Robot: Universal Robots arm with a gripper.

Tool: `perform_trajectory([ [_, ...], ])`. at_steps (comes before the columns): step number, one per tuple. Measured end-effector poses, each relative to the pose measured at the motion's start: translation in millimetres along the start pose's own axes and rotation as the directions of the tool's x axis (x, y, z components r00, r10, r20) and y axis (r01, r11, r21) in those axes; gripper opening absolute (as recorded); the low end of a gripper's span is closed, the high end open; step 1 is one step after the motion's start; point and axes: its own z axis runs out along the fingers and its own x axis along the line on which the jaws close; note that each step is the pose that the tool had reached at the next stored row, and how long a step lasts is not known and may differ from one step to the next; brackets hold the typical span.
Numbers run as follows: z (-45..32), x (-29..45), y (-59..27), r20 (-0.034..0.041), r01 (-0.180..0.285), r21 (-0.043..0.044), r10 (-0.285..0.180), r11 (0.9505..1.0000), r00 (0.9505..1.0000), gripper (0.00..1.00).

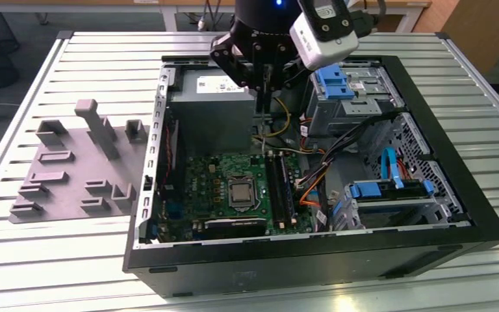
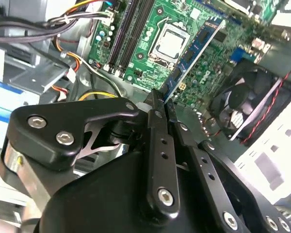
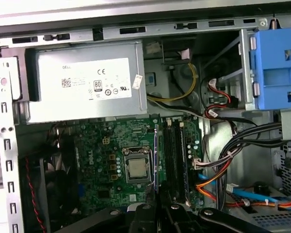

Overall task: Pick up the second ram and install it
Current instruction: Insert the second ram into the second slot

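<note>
Above the open computer case (image 1: 457, 214) on the tabletop (image 1: 76, 273), the claw (image 2: 161, 104) is closed tight on the second ram (image 2: 196, 48), held edge-on over the motherboard (image 3: 111, 145); the carrying step, I judge; seating needs alignment with the black memory slots (image 3: 174, 160).

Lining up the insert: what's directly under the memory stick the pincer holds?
Under the memory stick held by the pincer lie the green motherboard and black memory slots. Its edge hides which slot.
</note>
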Motion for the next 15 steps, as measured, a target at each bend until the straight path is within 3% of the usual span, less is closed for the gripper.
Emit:
perform_trajectory([
  [2,0.6,0.0,0.0,0.0002,0.020,0.0000,-0.020,0.9998,0.9998,0.14],
  [9,1.1,-0.1,0.1,0.0004,0.021,-0.0002,-0.021,0.9998,0.9998,0.14],
  [15,6.6,-3.5,0.4,0.0002,0.021,0.0000,-0.021,0.9998,0.9998,0.14],
])
